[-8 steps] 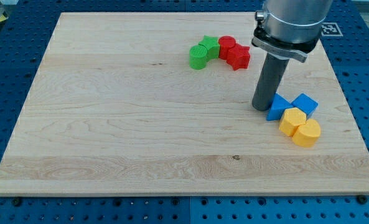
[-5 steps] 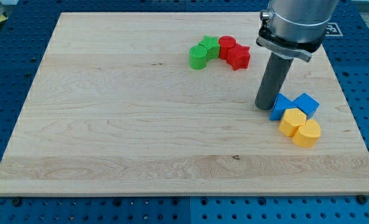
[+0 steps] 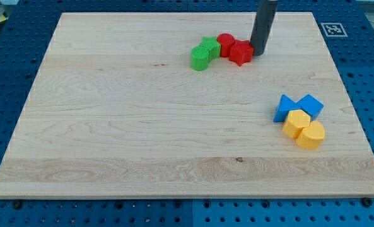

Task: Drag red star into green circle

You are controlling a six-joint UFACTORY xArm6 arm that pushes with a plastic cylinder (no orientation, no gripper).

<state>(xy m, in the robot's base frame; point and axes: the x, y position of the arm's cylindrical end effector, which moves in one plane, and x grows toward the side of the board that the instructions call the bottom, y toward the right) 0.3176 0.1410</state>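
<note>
The red star (image 3: 240, 53) lies near the view's top, right of centre, touching a red round block (image 3: 226, 44) on its upper left. The green circle (image 3: 200, 59) lies to the left of them, with another green block (image 3: 210, 47) touching it at its upper right and touching the red round block. My tip (image 3: 258, 53) stands right against the red star's right side.
Two blue blocks (image 3: 284, 107) (image 3: 310, 104) and two yellow blocks (image 3: 296, 122) (image 3: 311, 134) sit clustered at the view's right. The wooden board (image 3: 111, 126) lies on a blue perforated table, with a marker tag (image 3: 333, 29) at its top right.
My tip has moved from beside the blue blocks up toward the view's top and now touches the red star's right side. The red blocks have shifted slightly.
</note>
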